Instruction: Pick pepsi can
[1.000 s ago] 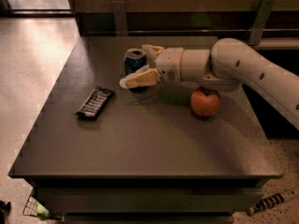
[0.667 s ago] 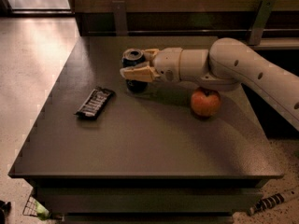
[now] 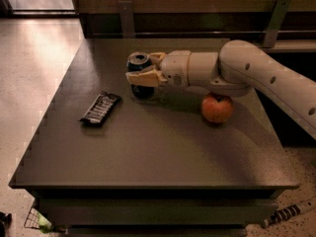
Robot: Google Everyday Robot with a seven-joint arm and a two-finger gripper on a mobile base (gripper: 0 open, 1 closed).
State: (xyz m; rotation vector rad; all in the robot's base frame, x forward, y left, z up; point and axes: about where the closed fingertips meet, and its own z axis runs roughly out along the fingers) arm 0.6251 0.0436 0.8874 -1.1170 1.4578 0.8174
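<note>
The pepsi can (image 3: 140, 85), dark blue with a silver top, stands upright on the dark table (image 3: 148, 147) at the back middle. My gripper (image 3: 141, 68) reaches in from the right and is around the can. One cream finger (image 3: 143, 78) lies across the can's front and the other finger (image 3: 158, 58) sits behind its top rim. The jaws look closed on the can, whose base rests on the table.
A red apple (image 3: 217, 108) sits on the table just under my forearm, right of the can. A flat black snack-bar wrapper (image 3: 100, 108) lies to the left front. A low wall with metal brackets (image 3: 126, 16) runs behind the table.
The near finger has moved in from in front of the can to lie across its body. The jaws have closed around the can, which stays in place.
</note>
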